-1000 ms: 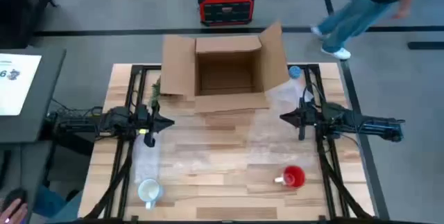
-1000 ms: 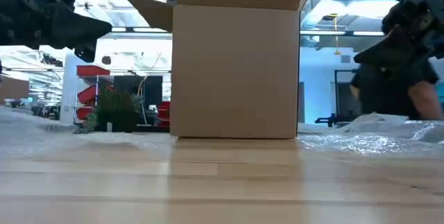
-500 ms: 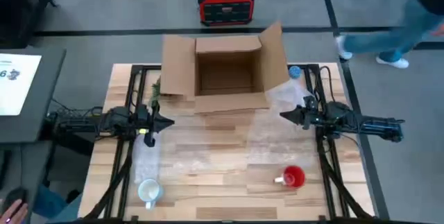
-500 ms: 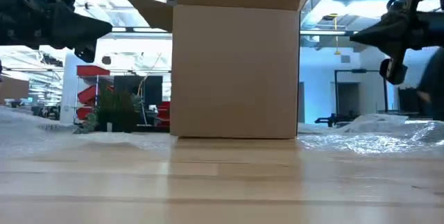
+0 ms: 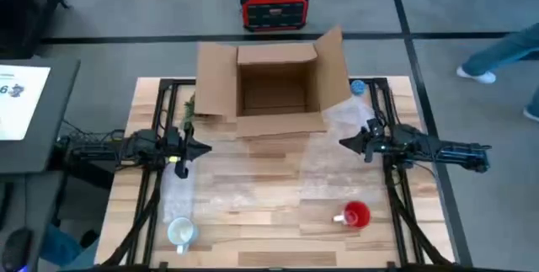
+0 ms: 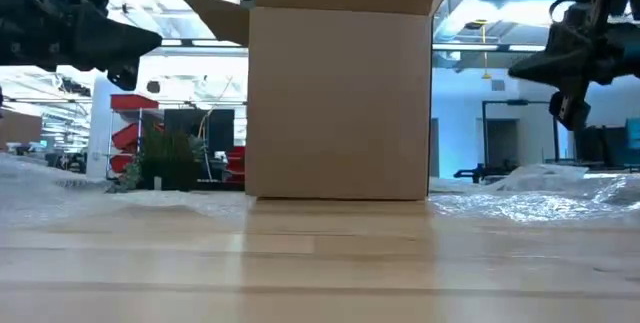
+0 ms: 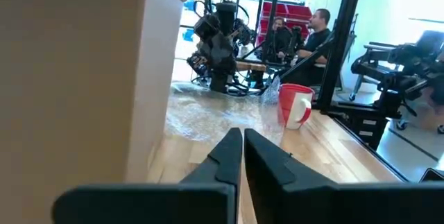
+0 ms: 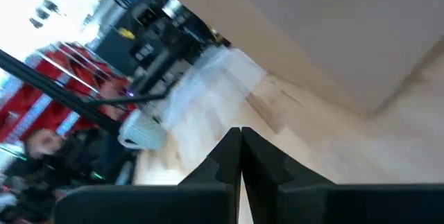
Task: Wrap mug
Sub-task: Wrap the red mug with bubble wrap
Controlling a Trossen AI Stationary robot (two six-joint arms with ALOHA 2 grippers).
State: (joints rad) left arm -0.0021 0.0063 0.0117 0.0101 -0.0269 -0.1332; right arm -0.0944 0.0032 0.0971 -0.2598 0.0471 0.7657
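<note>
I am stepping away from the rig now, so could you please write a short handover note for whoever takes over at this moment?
Left gripper: shut, empty, raised over the table's left side.
Right gripper: shut, empty, raised over the right side, above the bubble wrap.
Red mug: on the table near the front right, unwrapped and apart from both grippers.
White mug: near the front left corner, also unwrapped.
Cardboard box: open at the table's back, nothing visible inside.
Done: nothing yet; no mug sits on the wrap.
Left: pick a mug, set it on the bubble wrap and fold the wrap around it.
</note>
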